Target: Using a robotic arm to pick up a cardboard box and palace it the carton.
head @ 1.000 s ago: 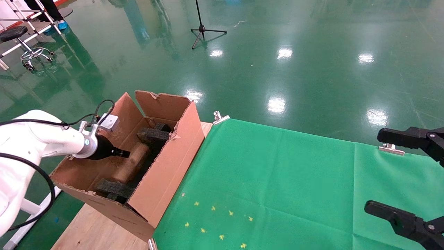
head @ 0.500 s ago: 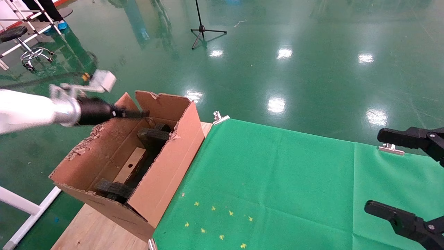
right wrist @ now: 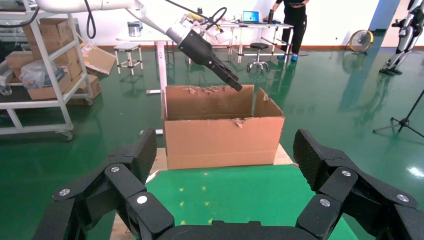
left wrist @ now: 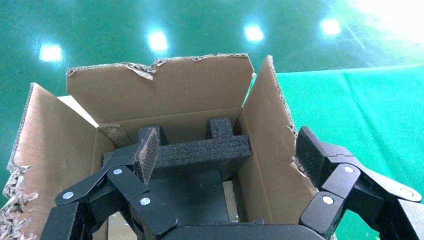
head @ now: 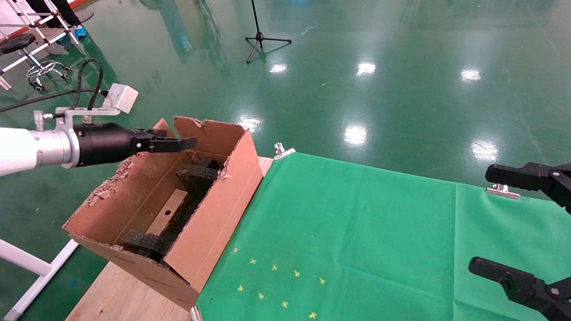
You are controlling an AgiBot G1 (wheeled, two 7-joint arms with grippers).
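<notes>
The carton (head: 217, 209) stands open at the table's left end, with black foam blocks (head: 197, 174) inside. The cardboard box (head: 169, 216) lies flat on the carton's floor between the foam blocks, its round hole facing up. My left gripper (head: 192, 142) on the white robotic arm (head: 22, 149) hovers above the carton's far left flap, open and empty. In the left wrist view its fingers (left wrist: 146, 159) spread wide over the carton (left wrist: 270, 150) and foam (left wrist: 200, 152). My right gripper (head: 504, 223) is open and empty at the table's right edge, and in its own view (right wrist: 227, 152) it faces the carton (right wrist: 222, 137).
A green cloth (head: 357, 232) covers the table, held by metal clips (head: 283, 151) (head: 502, 191), with small yellow marks (head: 276, 285) near the front. Bare wood (head: 120, 298) shows under the carton. A tripod stand (head: 261, 38) and a stool (head: 26, 53) stand on the floor beyond.
My left gripper has let go of the cardboard box and risen out of the carton to above its far flap. The box stays inside. The right arm has not moved.
</notes>
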